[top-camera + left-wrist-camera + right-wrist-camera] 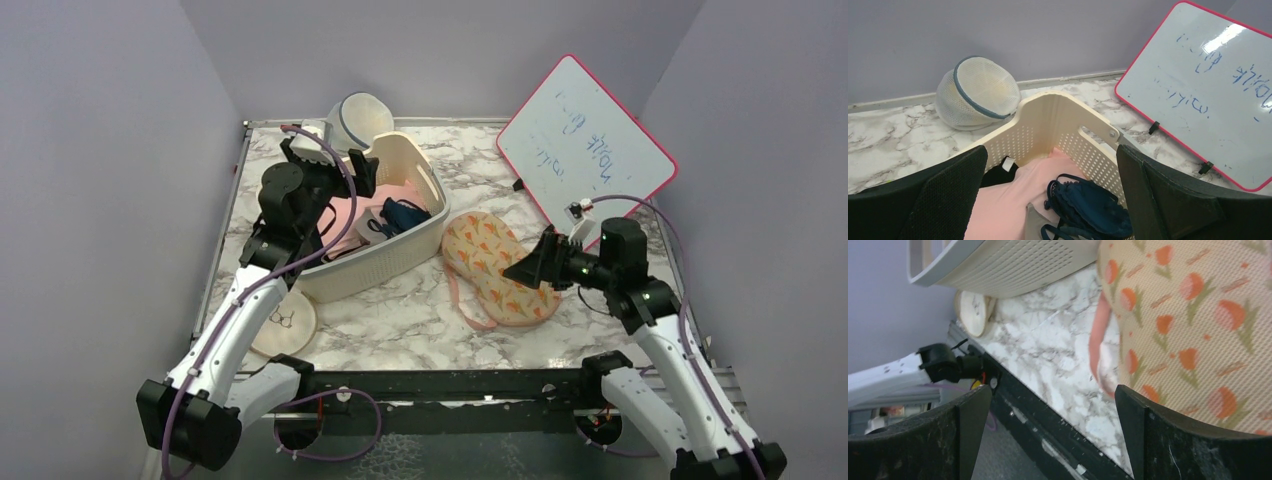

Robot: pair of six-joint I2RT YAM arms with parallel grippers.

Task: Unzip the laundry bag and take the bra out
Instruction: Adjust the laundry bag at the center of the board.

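Note:
The laundry bag, a peach two-lobed pouch with orange leaf print and pink edging, lies flat on the marble table right of the basket. In the right wrist view it fills the upper right. My right gripper is open and hovers over the pouch's near right lobe; in its own view the gripper holds nothing. My left gripper is open above the basket's far end, and in its own view it is empty too. No mustard-yellow bra shows in any view.
A cream perforated basket holds a pink garment and a dark blue garment. A white mesh domed case stands behind it. A pink-framed whiteboard leans at the back right. A cream disc lies front left.

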